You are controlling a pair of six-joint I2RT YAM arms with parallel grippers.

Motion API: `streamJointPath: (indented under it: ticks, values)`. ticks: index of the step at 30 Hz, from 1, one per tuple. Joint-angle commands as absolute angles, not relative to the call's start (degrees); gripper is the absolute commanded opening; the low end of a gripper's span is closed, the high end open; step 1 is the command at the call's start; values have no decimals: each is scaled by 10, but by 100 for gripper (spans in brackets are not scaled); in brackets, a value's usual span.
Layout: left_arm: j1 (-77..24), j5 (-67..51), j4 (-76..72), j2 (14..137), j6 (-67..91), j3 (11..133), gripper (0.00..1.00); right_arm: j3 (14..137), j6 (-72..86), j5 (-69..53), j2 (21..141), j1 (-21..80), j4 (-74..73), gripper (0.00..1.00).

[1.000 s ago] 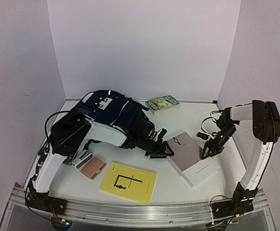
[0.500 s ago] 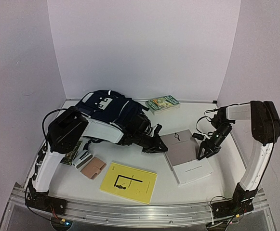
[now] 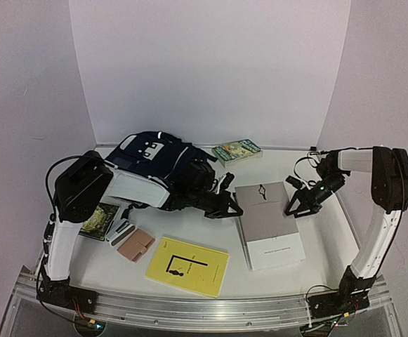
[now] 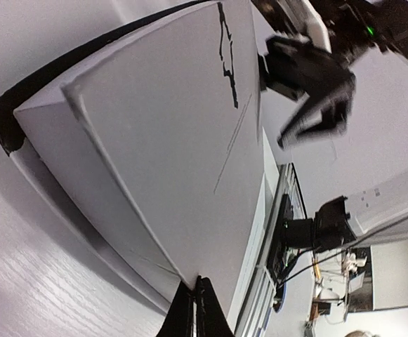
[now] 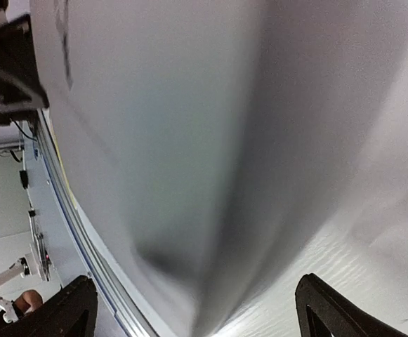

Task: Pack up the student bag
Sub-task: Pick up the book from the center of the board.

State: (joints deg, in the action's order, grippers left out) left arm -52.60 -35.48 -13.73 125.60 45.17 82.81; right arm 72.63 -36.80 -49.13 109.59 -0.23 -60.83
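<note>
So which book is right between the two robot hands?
The big grey-and-white book, lying flat between the left gripper and right gripper. The yellow book lies nearer the front edge, and the green book is back by the wall.

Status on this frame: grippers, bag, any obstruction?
Left gripper shut at grey book's left edge. Right gripper open by its right edge. Student bag back left; left arm lies across its front.
</note>
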Motion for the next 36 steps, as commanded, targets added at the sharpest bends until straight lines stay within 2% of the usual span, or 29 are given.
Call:
streamJointPath:
  ticks: [1, 8, 13, 16, 23, 29, 31, 36]
  values:
    - [-517, -403, -179, 1192, 354, 796, 0, 748, -413, -586, 1124, -41, -595, 98]
    - [-508, -420, -133, 1178, 302, 799, 0, 746, -518, -672, 1132, -31, -660, 98]
    - [-507, -446, -115, 1185, 284, 813, 0, 779, -730, -706, 1179, -12, -847, 96]
    - [-507, -458, -102, 1184, 267, 819, 0, 785, -758, -717, 1193, -3, -890, 87]
    - [-507, -454, -44, 1176, 228, 841, 0, 775, -744, -742, 1155, 31, -890, 75]
    - [-507, -437, -33, 1166, 219, 840, 0, 771, -712, -761, 1131, 48, -890, 51]
    - [-507, -427, -16, 1156, 212, 841, 8, 778, -700, -759, 1120, 48, -890, 43]
    - [-497, -386, 122, 1091, 147, 854, 60, 800, -668, -740, 1079, 56, -890, 35]
